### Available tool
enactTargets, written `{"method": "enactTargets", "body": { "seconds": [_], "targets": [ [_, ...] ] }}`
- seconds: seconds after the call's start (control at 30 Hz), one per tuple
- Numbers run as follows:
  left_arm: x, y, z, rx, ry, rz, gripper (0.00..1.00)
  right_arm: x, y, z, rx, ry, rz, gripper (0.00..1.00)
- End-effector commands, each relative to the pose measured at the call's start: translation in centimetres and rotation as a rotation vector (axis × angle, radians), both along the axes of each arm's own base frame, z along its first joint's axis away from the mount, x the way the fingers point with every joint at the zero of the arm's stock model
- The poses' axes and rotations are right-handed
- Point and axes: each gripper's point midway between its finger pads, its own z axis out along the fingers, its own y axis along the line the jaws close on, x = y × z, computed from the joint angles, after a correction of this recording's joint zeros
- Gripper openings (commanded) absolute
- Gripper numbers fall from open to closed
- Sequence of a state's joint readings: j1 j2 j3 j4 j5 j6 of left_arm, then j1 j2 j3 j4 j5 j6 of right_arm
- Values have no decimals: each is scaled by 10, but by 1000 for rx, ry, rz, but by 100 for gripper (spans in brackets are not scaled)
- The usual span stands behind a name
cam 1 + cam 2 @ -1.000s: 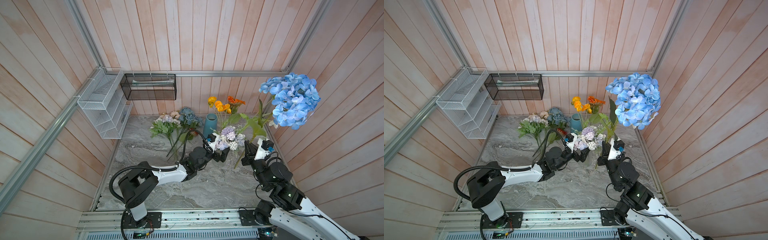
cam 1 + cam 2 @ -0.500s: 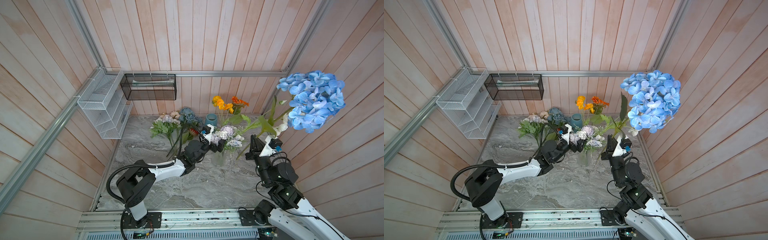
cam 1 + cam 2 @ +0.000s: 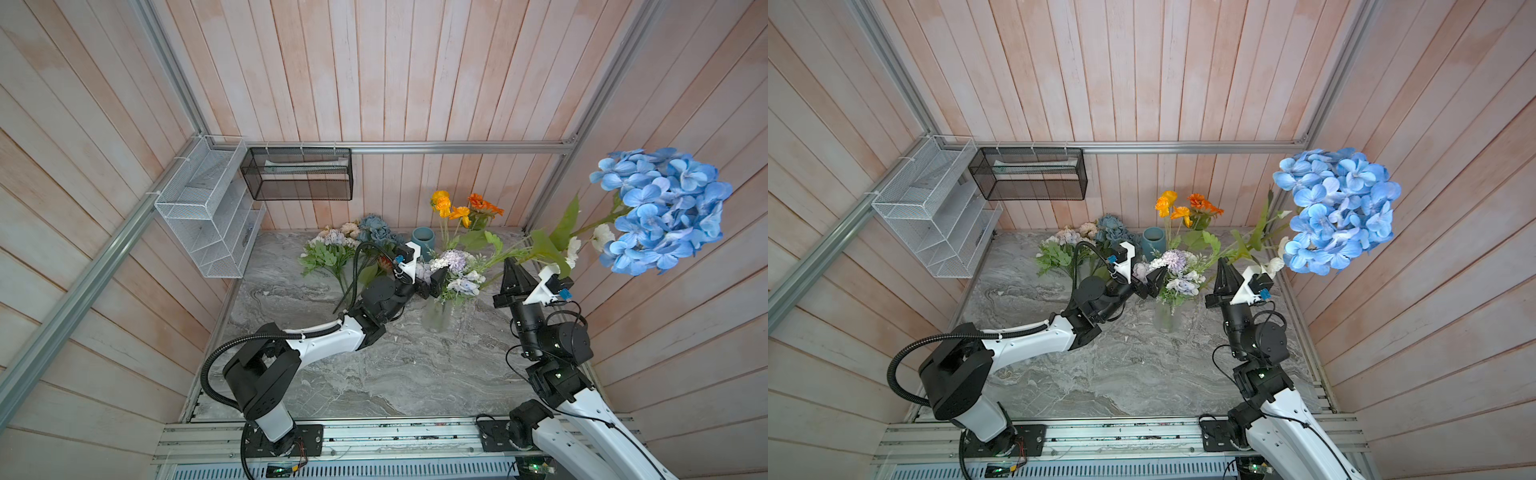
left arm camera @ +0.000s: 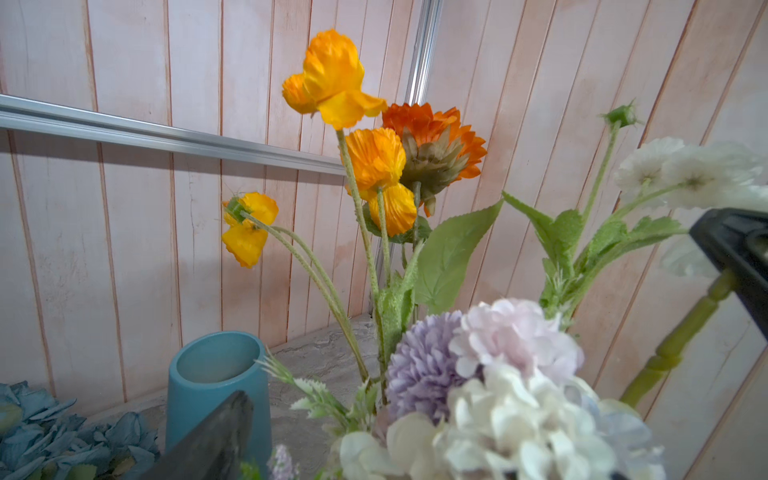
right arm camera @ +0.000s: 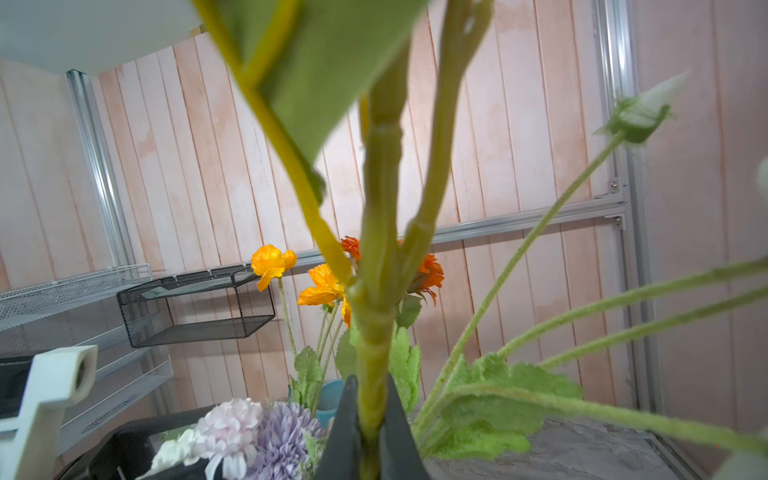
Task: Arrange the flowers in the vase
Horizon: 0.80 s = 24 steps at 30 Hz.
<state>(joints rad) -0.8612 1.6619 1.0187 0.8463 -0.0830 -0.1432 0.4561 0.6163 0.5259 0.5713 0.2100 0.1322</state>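
Okay, I'm gripping the blue hydrangea (image 3: 660,212) (image 3: 1337,208) with the right tool (image 3: 510,266) (image 3: 1223,265). The jaws are pinching narrow on its thick green stem (image 5: 374,332), well below the bloom. The bloom is hanging high on the right, up against the wall boards, with the stem slanting down toward the middle of the counter (image 3: 374,374). The stem's lower end is poking out below the right tool, just beside the lilac bunch (image 3: 455,266) (image 4: 478,365). I can't tell if it is reaching the glass vase (image 3: 436,318) (image 3: 1165,318).

The vase is standing upright mid-counter, between the two arms. It is carrying the lilac bunch, and the orange and yellow blooms (image 3: 457,208) (image 4: 374,137) are rising behind it on thin fuzzy stems. White blooms (image 3: 600,239) are leaning out to the right, near the hydrangea.

I'm holding the left tool (image 3: 432,281) wide, at the lilac bunch above the vase neck. One finger is showing on each side of the bunch in the left wrist view, and I can't tell if they are touching it.

Loose flowers (image 3: 365,232), dusty blue and peach with green leaves, are lying at the back of the counter. A teal cup (image 3: 423,241) is standing just beside them.
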Motion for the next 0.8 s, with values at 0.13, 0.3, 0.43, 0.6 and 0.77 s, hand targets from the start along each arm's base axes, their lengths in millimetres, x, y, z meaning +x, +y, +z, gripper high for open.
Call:
{"method": "enactTargets", "body": {
  "seconds": [0.13, 0.3, 0.43, 0.6, 0.77],
  "targets": [
    [-7, 6, 9, -30, -8, -25, 95, -11, 18, 26, 57, -125, 144, 0],
    [-12, 14, -2, -19, 21, -17, 97, -6, 29, 26, 53, -95, 197, 0],
    [-10, 19, -9, -4, 36, 5, 97, -4, 24, 15, 63, -120, 158, 0],
    [-18, 20, -10, 3, 73, -29, 100, -5, 27, 21, 78, -135, 186, 0],
    [-36, 38, -20, 36, 158, -44, 100, -1, 32, 23, 59, -128, 195, 0]
  ]
}}
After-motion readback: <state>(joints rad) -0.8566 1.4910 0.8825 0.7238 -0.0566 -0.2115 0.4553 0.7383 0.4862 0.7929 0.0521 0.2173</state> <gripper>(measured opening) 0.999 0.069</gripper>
